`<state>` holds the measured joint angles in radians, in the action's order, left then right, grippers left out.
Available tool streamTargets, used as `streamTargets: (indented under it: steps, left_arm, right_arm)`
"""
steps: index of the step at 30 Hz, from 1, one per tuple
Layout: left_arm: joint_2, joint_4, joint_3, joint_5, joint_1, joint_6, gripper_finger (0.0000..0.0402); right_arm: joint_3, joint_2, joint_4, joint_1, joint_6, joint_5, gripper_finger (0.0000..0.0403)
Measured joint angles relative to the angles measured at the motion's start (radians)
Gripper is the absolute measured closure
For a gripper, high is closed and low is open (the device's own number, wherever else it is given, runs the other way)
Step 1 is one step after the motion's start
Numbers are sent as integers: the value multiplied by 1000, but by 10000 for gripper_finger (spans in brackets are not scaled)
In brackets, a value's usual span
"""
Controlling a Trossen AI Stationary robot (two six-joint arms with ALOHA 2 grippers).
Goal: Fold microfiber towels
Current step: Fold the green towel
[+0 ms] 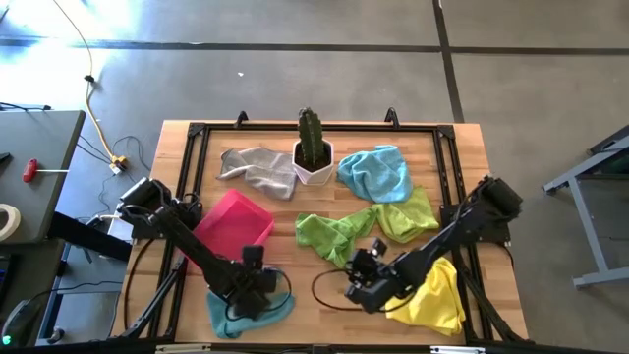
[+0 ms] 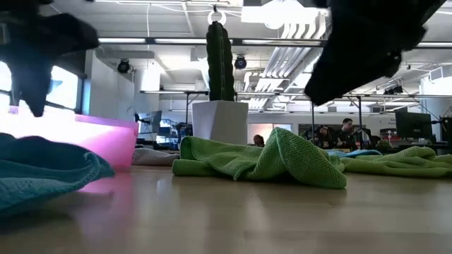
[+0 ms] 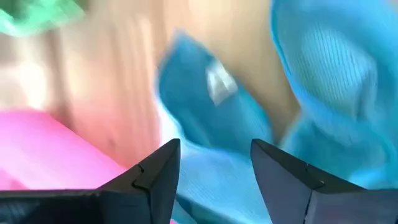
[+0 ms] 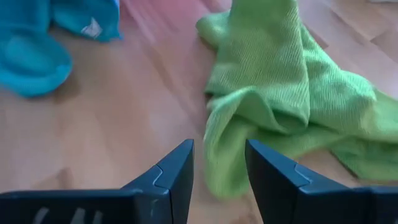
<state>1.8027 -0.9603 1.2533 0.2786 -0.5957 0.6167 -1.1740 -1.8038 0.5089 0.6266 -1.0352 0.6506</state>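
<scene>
While its fingers [image 3: 158, 180] stand spread with nothing between them, the left gripper [image 1: 251, 287] hangs just above the crumpled teal towel [image 1: 228, 313] at the table's near edge, beside the pink tray [image 1: 234, 222]. The right gripper [image 1: 362, 278] is likewise parted and empty, low over bare wood [image 4: 112, 124], with the near corner of the lime green towel [image 1: 329, 234] just ahead of its fingers [image 4: 177, 174]. The yellow towel [image 1: 437, 297] lies under the right arm, a second green towel [image 1: 411, 214] and a light blue towel [image 1: 375, 173] farther back, and a grey towel [image 1: 257, 169] beside the potted cactus [image 1: 314, 149].

No towel looks folded yet. The teal one is bunched in layers, so a pinch could catch only the top fold and drag the heap instead of spreading it. The lime green towel touches its green neighbour; pulling one may carry the other along. The tray sits close enough for a lifted cloth to snag its rim.
</scene>
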Motion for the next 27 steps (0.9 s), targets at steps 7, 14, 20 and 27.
streamTargets:
  steps: [7,14,20,27]
  left_arm:
    - [0,47,0,82,22,7,213]
    - [0,50,0,100,27,8,213]
    - [0,53,0,101,27,8,213]
    - [0,53,0,100,27,8,213]
  right_arm:
    - [0,-76,-57,-74,-42,13,265]
    - [0,-96,-159,-117,-30,-1,265]
    - [0,-96,-133,-139,-66,-33,265]
    - [0,-96,-133,-142,-75,-152,265]
